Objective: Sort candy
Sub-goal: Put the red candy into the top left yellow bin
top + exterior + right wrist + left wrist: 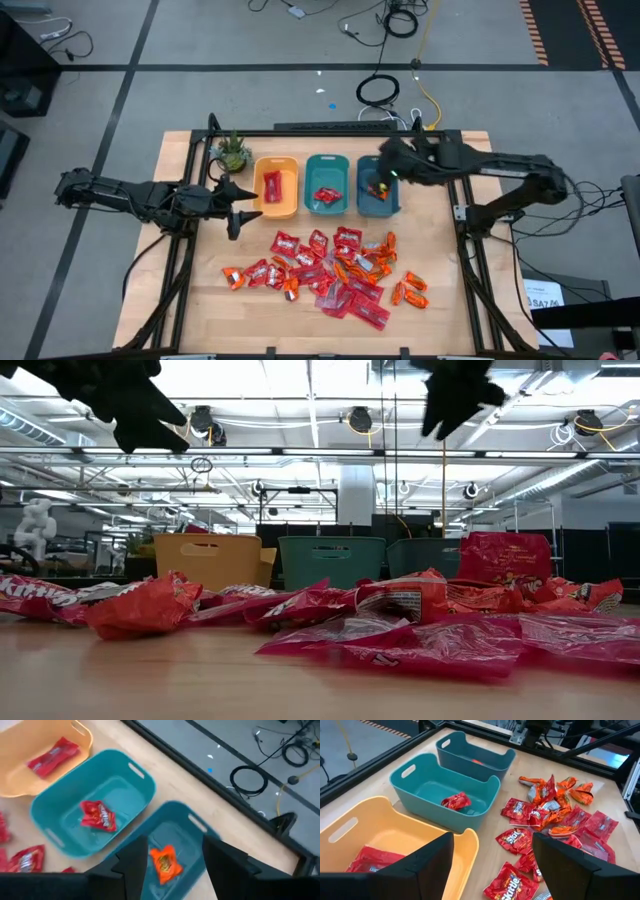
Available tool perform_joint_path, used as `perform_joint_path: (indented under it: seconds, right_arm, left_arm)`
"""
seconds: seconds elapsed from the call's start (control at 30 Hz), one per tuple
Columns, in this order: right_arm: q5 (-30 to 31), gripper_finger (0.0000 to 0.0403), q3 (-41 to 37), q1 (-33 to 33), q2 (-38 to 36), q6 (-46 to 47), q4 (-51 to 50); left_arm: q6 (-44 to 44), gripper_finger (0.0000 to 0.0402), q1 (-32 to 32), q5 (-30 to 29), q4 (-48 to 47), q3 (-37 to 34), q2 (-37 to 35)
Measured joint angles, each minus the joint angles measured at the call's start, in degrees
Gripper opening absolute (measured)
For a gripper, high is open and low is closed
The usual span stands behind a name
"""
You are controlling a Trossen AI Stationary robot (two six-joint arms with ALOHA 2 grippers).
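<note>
The candy lies as a loose pile of red and orange packets [330, 270] on the wooden table's near half. At the far side stand three bins in a row. The yellow bin [276, 188] holds a long red packet [370, 860]. The middle teal bin [326, 186] holds a red squarish packet [99, 816]. The right teal bin [380, 190] holds an orange piece [165, 861]. My left gripper [492, 840] hovers open at the yellow bin's left end, holding nothing. My right gripper [175, 845] hangs open high over the right teal bin, with the orange piece lying in the bin below it.
A small potted plant [232, 152] stands at the far left corner, beside the yellow bin. Black frame rails run along the table's left and right edges. Bare wood lies between the bins and the pile and along the near edge.
</note>
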Motion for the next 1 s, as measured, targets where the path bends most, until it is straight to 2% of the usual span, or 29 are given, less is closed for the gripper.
perform_joint_path:
  seconds: [0.27,0.5,0.73,1.0]
  right_arm:
    - [0.1,0.018,-17.1,14.9,-11.5,26.7,1.4]
    - [0.0,0.018,-27.9,27.4,-14.0,44.1,3.7]
    - [1.2,0.018,-31.5,36.2,-14.0,50.9,2.6]
    - [1.7,0.018,-31.5,43.5,-14.0,53.2,-3.1]
  left_arm:
    - [0.0,0.0279,-1.3,3.2,2.0,0.3,6.8]
    - [0.5,0.0279,-3.1,2.9,1.9,6.5,18.3]
    - [0.4,0.0279,-4.7,0.6,1.2,14.6,29.4]
    - [0.1,0.0279,-9.2,-3.5,-2.6,29.3,45.3]
